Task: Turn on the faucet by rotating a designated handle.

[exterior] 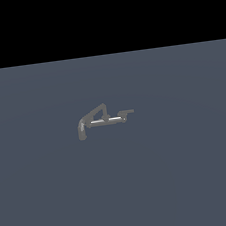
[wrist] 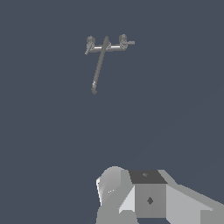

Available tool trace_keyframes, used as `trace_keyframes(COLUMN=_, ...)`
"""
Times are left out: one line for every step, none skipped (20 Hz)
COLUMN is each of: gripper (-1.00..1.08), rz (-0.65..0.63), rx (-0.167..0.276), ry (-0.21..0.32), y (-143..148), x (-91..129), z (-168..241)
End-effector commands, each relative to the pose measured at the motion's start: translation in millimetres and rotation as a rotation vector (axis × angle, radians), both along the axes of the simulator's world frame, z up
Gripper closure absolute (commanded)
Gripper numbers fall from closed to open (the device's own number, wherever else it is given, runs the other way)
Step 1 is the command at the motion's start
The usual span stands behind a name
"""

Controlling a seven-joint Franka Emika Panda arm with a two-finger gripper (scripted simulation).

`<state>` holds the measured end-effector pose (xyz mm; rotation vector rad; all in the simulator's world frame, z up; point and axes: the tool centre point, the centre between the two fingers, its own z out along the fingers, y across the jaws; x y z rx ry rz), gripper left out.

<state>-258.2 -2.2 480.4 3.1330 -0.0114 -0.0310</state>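
Only part of the claw [wrist: 148,197] shows, as pale blocky housing at the edge of the wrist view; its fingertips are out of the picture, so I cannot tell whether it stands open or closed. It holds nothing that can be seen, and it is well apart from the work. In the exterior view the arm does not appear at all.

Further out, on the flat grey-blue floor [exterior: 184,176], sits the faucet [exterior: 103,119], alone and small. Its thick spout [exterior: 81,131] curves down at the exterior view's left end, a slanted pipe rises to the middle, and a pale bar [exterior: 106,120] runs level across. The handle [exterior: 127,112] is the short dark lever jutting out at the exterior view's right end, opposite the spout.

By its look the fixture is rigid metal, fixed in place, so it should not bend or slide; the lever likely turns on a stiff pivot. Smooth metal may be slippery, and the lever is thin. The best hold is probably near its free tip, pushing sideways rather than squeezing, though its exact shape is too small to read surely.
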Motion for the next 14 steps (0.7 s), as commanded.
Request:
trace_keyframes(gripper=1.08, rz=0.0, rx=0.0, ry=0.0, y=0, x=0, z=0)
trace_keyframes(gripper=1.08, rz=-0.001, rx=0.0, ry=0.0, y=0, x=0, z=0)
trace_keyframes(gripper=1.08, rz=-0.002, rx=0.0, ry=0.0, y=0, x=0, z=-1)
trace_keyframes(gripper=1.08, rz=-0.005, rx=0.0, ry=0.0, y=1, x=1, z=-1)
trace_keyframes(gripper=1.08, rz=-0.009, rx=0.0, ry=0.0, y=1, x=2, z=-3)
trace_keyframes(gripper=1.08, rz=-0.014, rx=0.0, ry=0.0, y=2, x=3, z=-4)
trace_keyframes(gripper=1.08, rz=-0.021, rx=0.0, ry=0.0, y=3, x=4, z=-6)
trace_keyframes(gripper=1.08, rz=-0.028, rx=0.0, ry=0.0, y=4, x=6, z=-8)
trace_keyframes(gripper=1.08, rz=-0.037, rx=0.0, ry=0.0, y=6, x=7, z=-10)
trace_keyframes(gripper=1.08, rz=-0.047, rx=0.0, ry=0.0, y=7, x=9, z=-13)
trace_keyframes(gripper=1.08, rz=-0.058, rx=0.0, ry=-0.001, y=9, x=12, z=-16)
trace_keyframes(gripper=1.08, rz=-0.07, rx=0.0, ry=-0.001, y=11, x=14, z=-19)
trace_keyframes(gripper=1.08, rz=-0.083, rx=0.0, ry=-0.001, y=13, x=17, z=-23)
trace_keyframes(gripper=1.08, rz=-0.098, rx=0.0, ry=-0.001, y=15, x=20, z=-27)
